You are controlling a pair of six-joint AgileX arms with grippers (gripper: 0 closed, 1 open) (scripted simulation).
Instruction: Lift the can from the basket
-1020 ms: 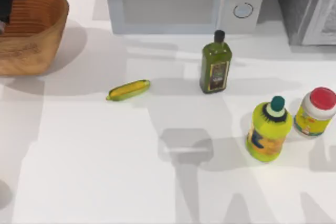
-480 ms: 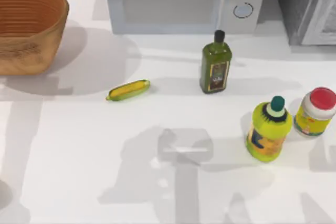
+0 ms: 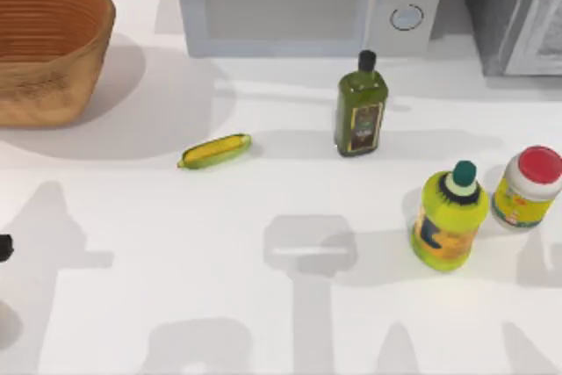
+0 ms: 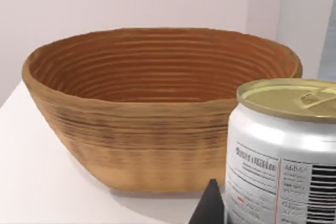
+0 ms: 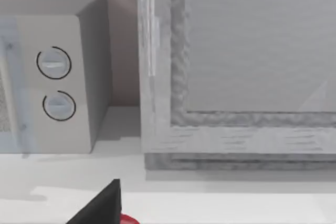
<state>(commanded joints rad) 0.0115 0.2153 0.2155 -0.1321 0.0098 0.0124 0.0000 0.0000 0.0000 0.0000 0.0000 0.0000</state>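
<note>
The can [image 4: 286, 150], silver with a pale tan top and a printed label, fills the near side of the left wrist view, outside and in front of the basket [image 4: 157, 129]. My left gripper [image 4: 262, 211] is shut on it, one dark fingertip [image 4: 211, 207] lying against its side. In the top view the orange-brown wicker basket [image 3: 75, 50] stands at the far left corner with nothing showing inside, and a dark bit of my left arm [image 3: 3, 248] sits at the left edge, well in front of it. My right gripper [image 5: 102, 208] is parked across the table from the grey cabinet.
A microwave [image 3: 307, 2] stands at the back centre, with a grey cabinet [image 3: 518, 10] to its right. On the table are a corn cob [image 3: 214, 150], a dark green bottle [image 3: 360, 110], a yellow-green bottle [image 3: 450, 217] and a yellow jar with a red lid [image 3: 528, 187].
A second ago my left gripper was over the basket at the far left. It then left the top view and now shows at the left edge, nearer the front.
</note>
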